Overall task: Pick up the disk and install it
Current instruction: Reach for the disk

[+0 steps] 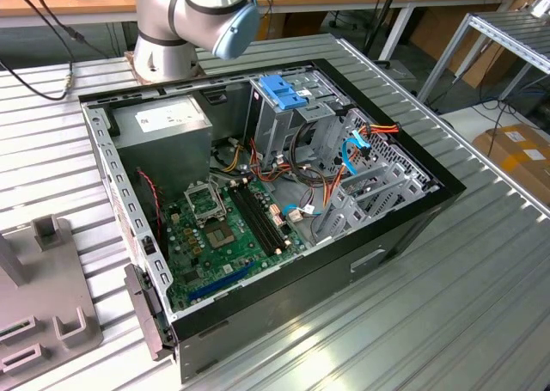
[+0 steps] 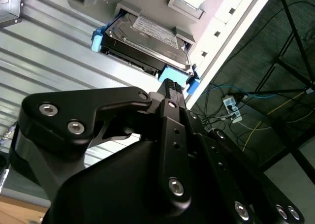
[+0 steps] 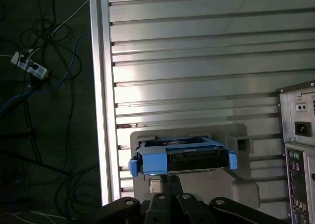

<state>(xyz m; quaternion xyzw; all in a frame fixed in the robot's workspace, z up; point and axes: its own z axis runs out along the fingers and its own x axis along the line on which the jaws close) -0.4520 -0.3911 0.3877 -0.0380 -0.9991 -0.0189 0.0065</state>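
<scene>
Your gripper (image 2: 173,86) is above the disk (image 2: 147,39). In the second wrist view its tip overlaps the light-blue rail (image 2: 176,79) on the disk's near end. The gripper is shut and has not clamped on that rail.

The disk stands on edge in a grey holder (image 3: 241,145). Its labelled face shows in the second wrist view. In the first wrist view its thin edge (image 3: 182,157) faces the camera, with blue rail ends at both sides. The holder sits on the ribbed metal table (image 3: 197,61), close to the table's rim. Past that rim you see a dark floor with loose cables and a power strip (image 3: 29,66). The rear panel of the computer case (image 3: 298,145) stands near the holder, not touching it.

In the exterior view the open case lies on its side in the middle of the table. Take the case as your clock face:
- The arm's base (image 1: 163,51) stands at twelve o'clock, just outside the case.
- The power-supply box (image 1: 163,120) sits inside at ten o'clock.
- The drive cage (image 1: 296,120) sits at one o'clock, with the blue bracket (image 1: 282,90) on top of it.
- The motherboard (image 1: 223,228) lies at seven o'clock.
- A grey stand (image 1: 51,279) rests on the table at eight o'clock, apart from the case.
</scene>
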